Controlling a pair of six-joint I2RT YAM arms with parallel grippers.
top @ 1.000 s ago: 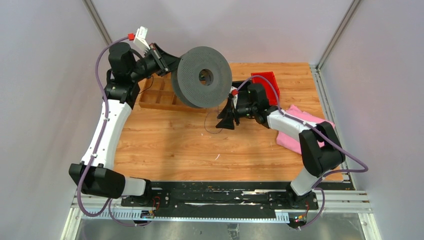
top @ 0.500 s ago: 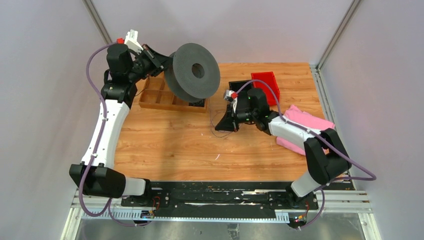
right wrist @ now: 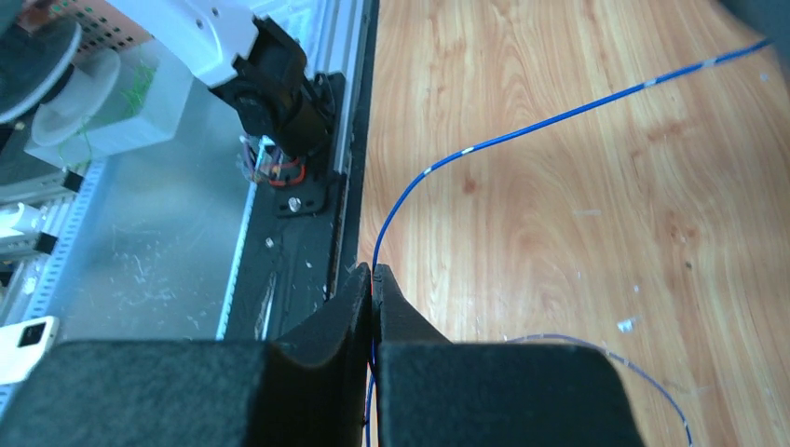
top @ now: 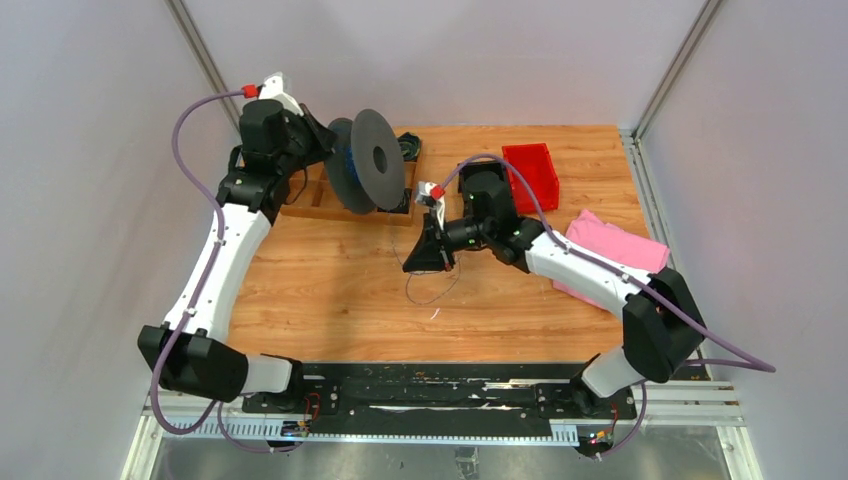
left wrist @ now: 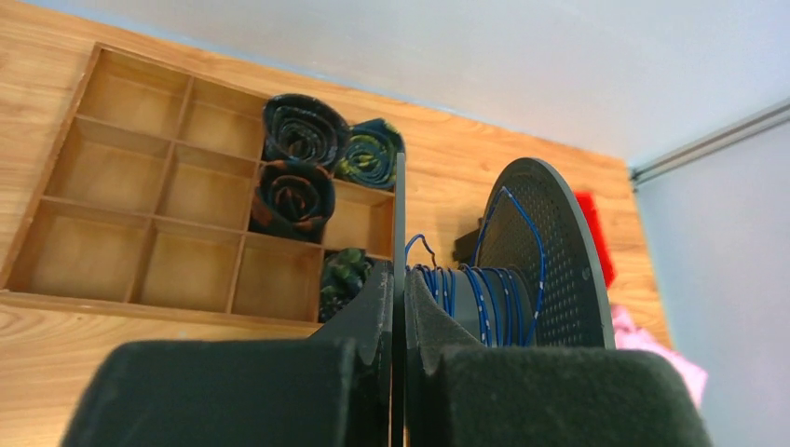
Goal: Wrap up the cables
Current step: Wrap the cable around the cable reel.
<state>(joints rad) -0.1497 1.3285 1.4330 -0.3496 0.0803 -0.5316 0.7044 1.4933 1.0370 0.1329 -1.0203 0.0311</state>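
A big grey spool (top: pixel 366 160) hangs on edge above the wooden tray, and my left gripper (top: pixel 334 158) is shut on its near flange. In the left wrist view the fingertips (left wrist: pixel 377 289) pinch that thin flange (left wrist: pixel 399 214), and dark blue cable (left wrist: pixel 477 300) is wound round the core behind it. My right gripper (top: pixel 424 258) is well above the middle of the table, shut on the thin blue cable (right wrist: pixel 522 130). That strand leaves the tips (right wrist: pixel 372 276) and runs up to the spool. A slack loop of cable (top: pixel 432 292) hangs below it.
The wooden compartment tray (top: pixel 305 198) at the back left holds small dark coiled bundles (left wrist: pixel 300 130). A red bin (top: pixel 532 168) and a pink cloth (top: pixel 612 248) lie to the right. A black rail (top: pixel 430 385) runs along the near edge.
The left arm has lowered the spool and swung it slightly left, turning it more edge-on. The right gripper has shut on the cable and moved left and nearer.
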